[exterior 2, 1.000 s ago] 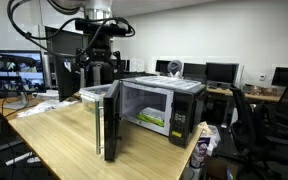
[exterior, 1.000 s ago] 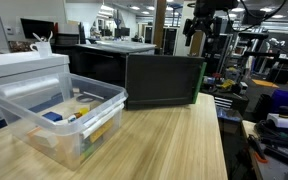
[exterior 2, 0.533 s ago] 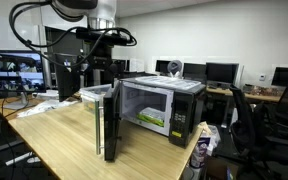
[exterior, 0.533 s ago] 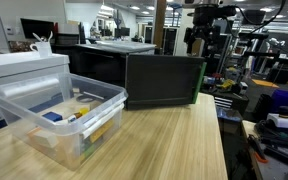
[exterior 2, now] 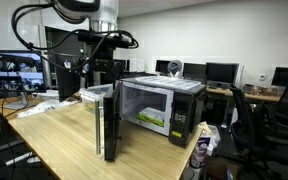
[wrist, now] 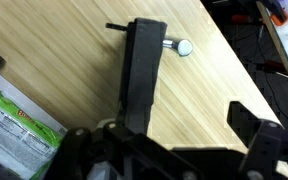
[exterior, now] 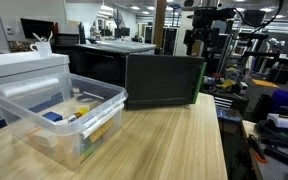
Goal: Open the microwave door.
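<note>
Microwave door (exterior 2: 108,122) stands swung wide open: a glossy black panel, hinged to the microwave (exterior 2: 169,98) on the wooden table (exterior 2: 54,130). My gripper (exterior: 206,42) hangs above it, fingers spread, holding nothing.

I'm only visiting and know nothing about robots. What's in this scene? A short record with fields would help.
Setting: wooden table in a large office-like lab
Microwave: black with a light grey top, standing on the table, green and white packet inside
Microwave door: swung wide open
Gripper: in the air above the door, not touching it, open, holding nothing
Plastic bin: clear, next to the open door, small items inside
White appliance: close beside the bin
Task status: door already open
</note>
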`<state>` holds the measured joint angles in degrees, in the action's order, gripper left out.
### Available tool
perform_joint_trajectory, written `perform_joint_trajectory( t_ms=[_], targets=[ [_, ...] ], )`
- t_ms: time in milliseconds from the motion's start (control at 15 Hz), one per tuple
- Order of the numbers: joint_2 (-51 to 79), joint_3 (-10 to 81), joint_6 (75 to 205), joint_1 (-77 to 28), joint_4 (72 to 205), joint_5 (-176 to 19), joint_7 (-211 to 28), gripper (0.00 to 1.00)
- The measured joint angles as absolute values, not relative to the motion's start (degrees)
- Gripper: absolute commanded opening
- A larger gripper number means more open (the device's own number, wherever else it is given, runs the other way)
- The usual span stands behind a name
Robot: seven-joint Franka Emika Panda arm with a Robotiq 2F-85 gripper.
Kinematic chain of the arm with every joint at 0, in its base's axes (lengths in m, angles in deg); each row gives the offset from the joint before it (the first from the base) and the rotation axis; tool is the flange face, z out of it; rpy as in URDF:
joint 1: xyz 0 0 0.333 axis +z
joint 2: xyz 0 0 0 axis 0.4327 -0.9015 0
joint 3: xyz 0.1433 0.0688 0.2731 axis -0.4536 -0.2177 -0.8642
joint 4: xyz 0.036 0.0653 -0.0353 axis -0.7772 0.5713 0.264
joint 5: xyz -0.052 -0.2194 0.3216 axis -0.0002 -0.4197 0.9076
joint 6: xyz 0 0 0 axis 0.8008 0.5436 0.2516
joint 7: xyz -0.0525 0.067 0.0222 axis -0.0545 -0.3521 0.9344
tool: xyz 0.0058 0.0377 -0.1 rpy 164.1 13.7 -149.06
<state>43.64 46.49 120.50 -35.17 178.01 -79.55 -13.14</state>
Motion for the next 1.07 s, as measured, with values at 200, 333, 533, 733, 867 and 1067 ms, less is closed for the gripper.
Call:
perform_joint_trajectory(
  t_ms=[200, 333, 533, 733, 867, 1067],
  targets=[
    [43.6, 46.49, 121.11, -35.16, 177.44, -79.53, -13.08, 1.0],
    [43.46, 46.51, 121.49, -35.16, 176.96, -79.53, -13.08, 1.0],
    [43.04, 46.67, 121.94, -35.16, 176.85, -79.53, -13.08, 1.0],
    [41.82, 46.94, 123.08, -35.17, 176.66, -79.53, -13.08, 1.0],
    [40.71, 47.06, 124.06, -35.17, 176.39, -79.53, -12.98, 1.0],
    [39.26, 47.07, 125.08, -35.17, 175.73, -79.53, -12.87, 1.0]
  ],
)
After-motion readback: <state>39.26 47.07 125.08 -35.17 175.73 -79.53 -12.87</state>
